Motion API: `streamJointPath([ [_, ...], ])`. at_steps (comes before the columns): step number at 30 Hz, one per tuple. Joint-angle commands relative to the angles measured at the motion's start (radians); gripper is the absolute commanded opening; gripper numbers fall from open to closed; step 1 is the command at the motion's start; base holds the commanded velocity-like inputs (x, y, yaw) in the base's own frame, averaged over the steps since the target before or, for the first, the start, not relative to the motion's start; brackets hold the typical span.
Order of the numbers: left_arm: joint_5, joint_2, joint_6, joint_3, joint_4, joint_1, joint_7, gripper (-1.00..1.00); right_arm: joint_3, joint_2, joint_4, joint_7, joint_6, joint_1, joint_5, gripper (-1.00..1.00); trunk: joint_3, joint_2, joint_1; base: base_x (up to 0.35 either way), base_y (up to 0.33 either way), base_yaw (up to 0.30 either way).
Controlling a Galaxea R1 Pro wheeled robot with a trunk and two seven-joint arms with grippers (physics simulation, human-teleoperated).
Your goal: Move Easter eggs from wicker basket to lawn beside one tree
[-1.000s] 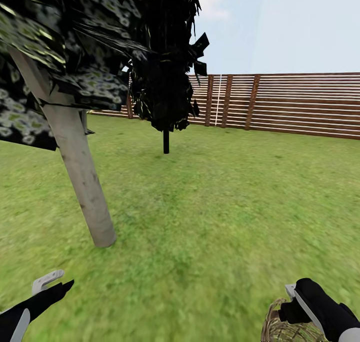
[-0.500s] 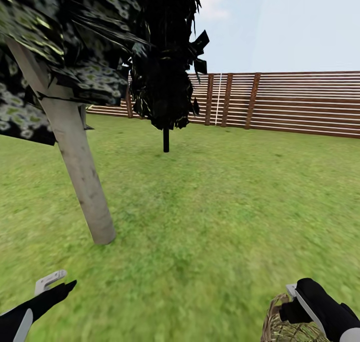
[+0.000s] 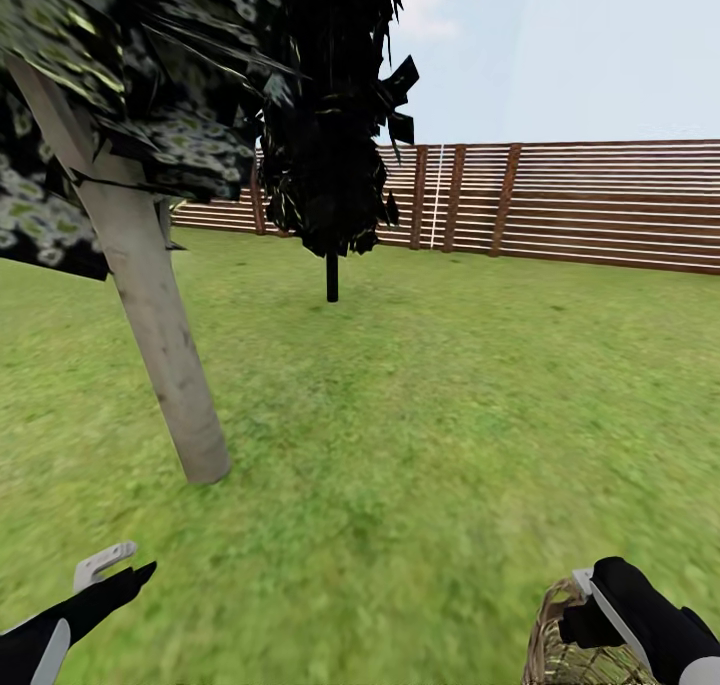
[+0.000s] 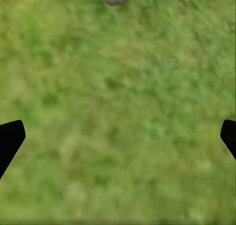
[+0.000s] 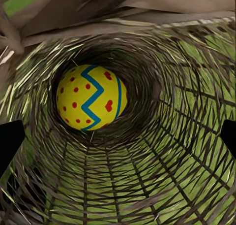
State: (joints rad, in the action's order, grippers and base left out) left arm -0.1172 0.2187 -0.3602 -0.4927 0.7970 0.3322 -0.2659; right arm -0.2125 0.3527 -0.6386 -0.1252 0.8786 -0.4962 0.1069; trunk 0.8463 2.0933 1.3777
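One Easter egg [image 5: 92,98] visible — yellow, red spots, blue zigzag — lying at the bottom of the wicker basket [image 5: 162,151], upper left of centre in the right wrist view. Whether other eggs sit beneath or beside it cannot be told.

Handling, by judgement: rigid, smooth, rounded shell; likely light, apt to slip or roll. Best taken across its widest middle, pads on opposite flanks, reaching straight down the basket's narrow well.

Right gripper [image 5: 118,139]: spread wide, fingertips at either edge of the frame, holding nothing, poised over the basket mouth. In the head view the basket [image 3: 570,655] sits at lower right.

Left gripper [image 4: 118,136]: likewise wide, empty, above bare lawn [image 3: 430,415].

Surroundings: leaning pale trunk [image 3: 160,355] at left; black tree [image 3: 331,277] centre; slatted fence [image 3: 600,205] behind.
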Motion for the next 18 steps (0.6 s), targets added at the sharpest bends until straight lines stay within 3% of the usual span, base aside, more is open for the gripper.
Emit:
streamJointPath([
  [1,-0.010,-0.002,-0.009,-0.003,0.001,0.001,-0.003,1.00,-0.007,0.001,-0.001,0.004,0.004,-0.001,0.010,1.00,0.004,0.008,0.004,0.000,0.000,0.000],
  [18,-0.009,-0.018,-0.009,-0.003,0.001,0.001,-0.004,1.00,-0.009,-0.007,0.000,0.004,0.003,-0.001,0.007,1.00,0.057,0.127,0.069,0.000,0.000,0.000],
])
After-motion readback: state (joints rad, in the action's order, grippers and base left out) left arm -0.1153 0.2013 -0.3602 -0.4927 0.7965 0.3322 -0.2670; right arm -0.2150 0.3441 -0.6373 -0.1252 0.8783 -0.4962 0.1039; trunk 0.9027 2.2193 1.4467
